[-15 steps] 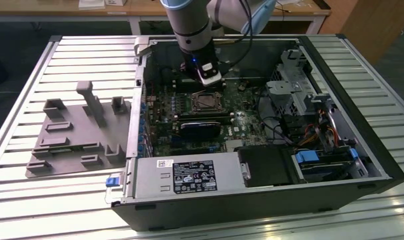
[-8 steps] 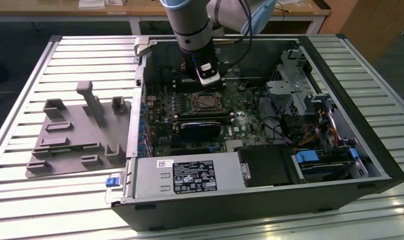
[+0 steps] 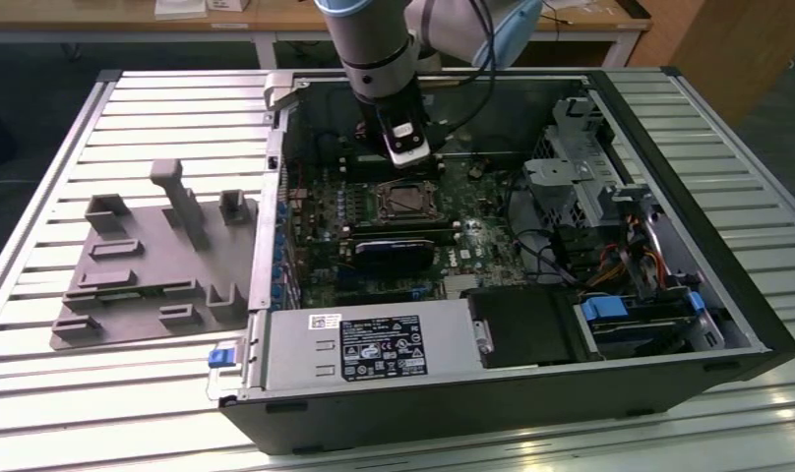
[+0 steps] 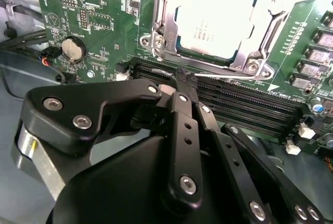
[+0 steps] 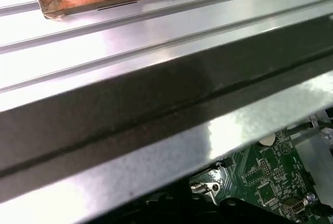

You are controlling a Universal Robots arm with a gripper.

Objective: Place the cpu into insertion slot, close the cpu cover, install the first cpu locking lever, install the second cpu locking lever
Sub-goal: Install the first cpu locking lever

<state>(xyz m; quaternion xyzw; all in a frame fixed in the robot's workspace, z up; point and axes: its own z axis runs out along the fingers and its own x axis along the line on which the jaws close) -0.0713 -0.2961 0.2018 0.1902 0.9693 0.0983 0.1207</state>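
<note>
As the arm point(image 3: 371, 44) comes steeply down from the far side into the open PC case point(image 3: 503, 418), its gripper point(image 4: 183, 81) has fingers pressed together, tips at the RAM slots point(image 4: 250, 104). Cpu point(image 4: 216, 18) sits in the insertion slot point(image 3: 404, 202), w/ cpu cover point(image 4: 167, 23) flat around it.

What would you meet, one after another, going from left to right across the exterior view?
First the grey moulded holder, then the insertion slot, then the silver drive cage.
</note>
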